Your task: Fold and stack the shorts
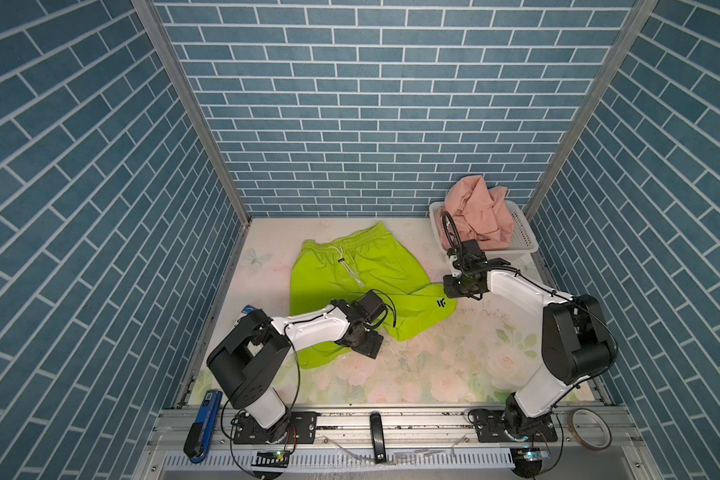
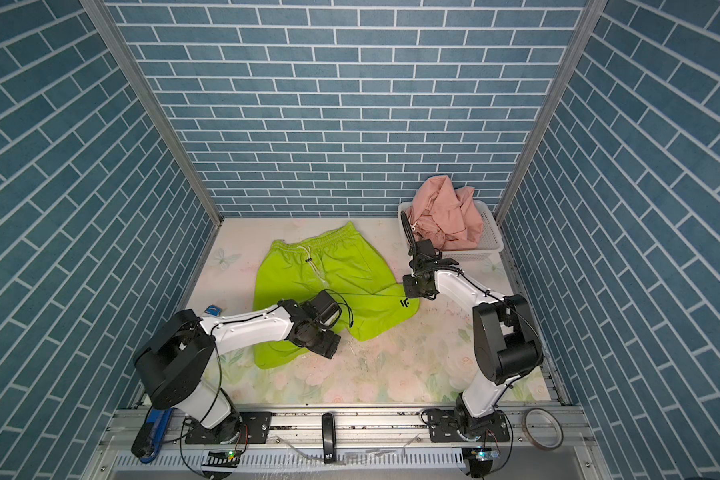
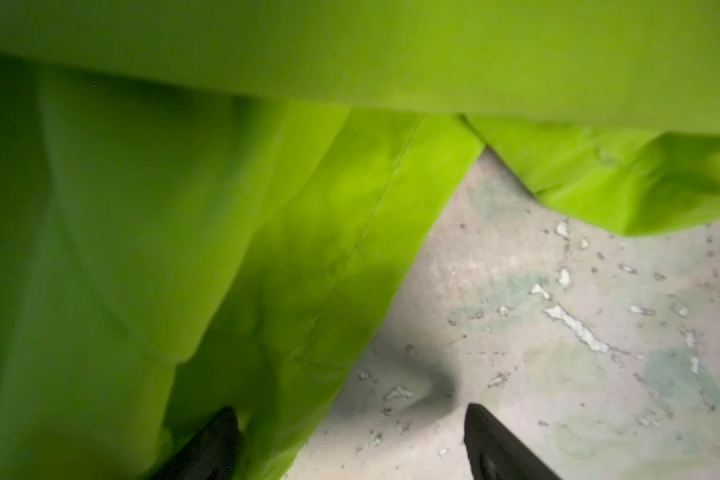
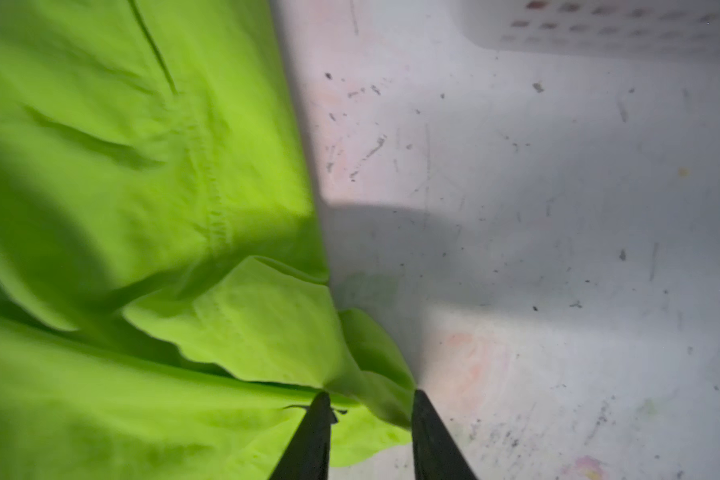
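The lime green shorts [image 1: 350, 274] [image 2: 308, 274] lie spread on the floral table, waistband toward the back. The pink shorts [image 1: 481, 216] sit crumpled in the white basket [image 1: 522, 239] at the back right. My left gripper [image 1: 364, 345] hangs over the inner edge of the near left leg. In the left wrist view it [image 3: 354, 432] is open, one finger over the green fabric [image 3: 225, 208] and one over bare table. My right gripper [image 1: 454, 291] is at the right leg's outer edge. In its wrist view the jaws [image 4: 371, 411] stand apart with a raised fold of green fabric [image 4: 375, 374] between them.
The basket [image 4: 599, 25] stands just behind my right gripper. A tape roll [image 1: 593, 428], a blue tool [image 1: 202, 424] and a black bar [image 1: 377, 436] lie on the front rail. A small blue item [image 1: 250, 309] lies by the left wall. Brick-patterned walls close three sides.
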